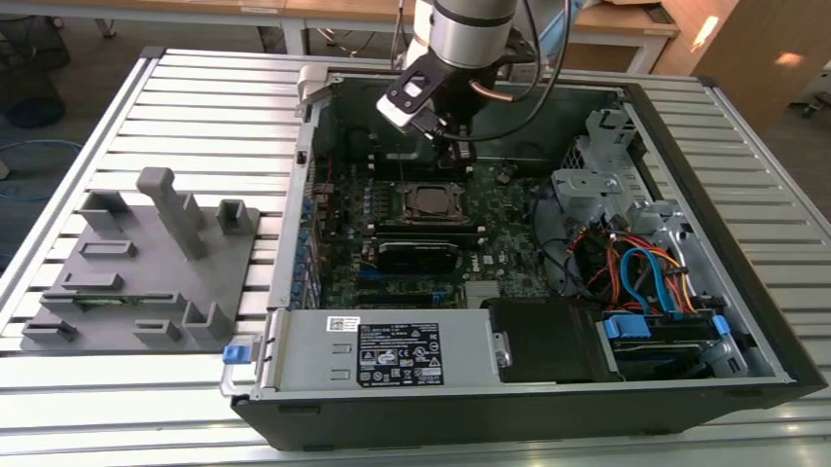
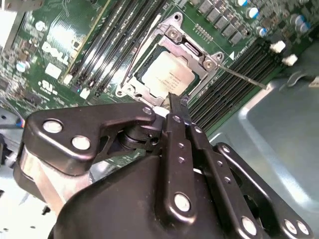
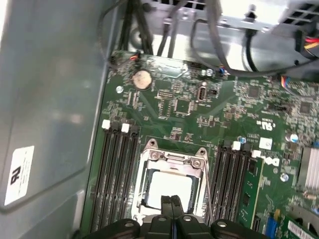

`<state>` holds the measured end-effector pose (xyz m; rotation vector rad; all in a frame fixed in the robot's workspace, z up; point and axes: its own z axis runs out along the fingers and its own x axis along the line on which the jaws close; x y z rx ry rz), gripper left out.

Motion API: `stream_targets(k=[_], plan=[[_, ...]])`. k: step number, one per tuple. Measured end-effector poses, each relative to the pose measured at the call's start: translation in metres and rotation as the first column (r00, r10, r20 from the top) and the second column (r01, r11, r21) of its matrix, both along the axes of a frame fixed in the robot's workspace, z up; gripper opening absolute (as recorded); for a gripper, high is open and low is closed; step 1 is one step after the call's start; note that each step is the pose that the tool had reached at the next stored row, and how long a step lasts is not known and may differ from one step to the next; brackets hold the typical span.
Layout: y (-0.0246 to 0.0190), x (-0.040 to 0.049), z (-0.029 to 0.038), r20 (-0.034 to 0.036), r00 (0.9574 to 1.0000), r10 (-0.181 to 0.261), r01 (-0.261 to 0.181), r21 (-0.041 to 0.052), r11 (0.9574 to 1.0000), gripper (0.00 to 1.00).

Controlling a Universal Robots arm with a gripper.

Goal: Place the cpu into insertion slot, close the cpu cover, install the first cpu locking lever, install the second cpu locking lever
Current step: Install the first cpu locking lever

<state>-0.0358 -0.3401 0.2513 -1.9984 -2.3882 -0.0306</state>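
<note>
**CPU seated, cover down, gripper shut over socket edge**

- The cpu [image 2: 167, 75] sits flat in the insertion slot [image 3: 145, 194], silver top facing up. It is in the middle of the motherboard [image 1: 507, 253], toward the board's far edge in the exterior view.
- The cpu cover [image 2: 187, 47] lies flat over it, and the chip shows through the square window.
- One locking lever [image 2: 244, 77] is a thin rod running out from a socket corner across the neighbouring memory slots [image 3: 117, 169]. A second lever [image 2: 144, 47] runs along the opposite side of the frame. I can't tell whether either one is latched.
- The gripper [image 2: 172, 102] has its fingers pressed together with nothing between them. In both wrist views the tips point down at the socket edge nearest the camera, just over the chip's border. I can't tell whether they touch the frame.
- Memory slots flank the socket on both sides. A coin cell [image 3: 142, 78] sits further along the board, near the case wall.
- The open PC case [image 1: 727, 195] lies on the slatted counter [image 1: 195, 88], toward the exterior view's right.
- The power supply [image 1: 389, 350] runs along the case's near wall. The cable bundle [image 1: 643, 272] is in the case's near corner on the exterior view's right.
- A grey parts fixture [image 1: 143, 282] sits beside the case, by the counter's edge on the exterior view's left.
</note>
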Motion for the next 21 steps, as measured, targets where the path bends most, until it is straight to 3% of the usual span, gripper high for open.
stream_targets(k=[7, 21], plan=[[0.0, 0.0, -0.0002, 0.0001, 0.9953, 0.097, -0.097, 0.0, 0.9953, 0.1], [0.0, 0.0, -0.0002, 0.0, 0.9949, 0.101, -0.101, 0.0001, 0.9949, 0.1]])
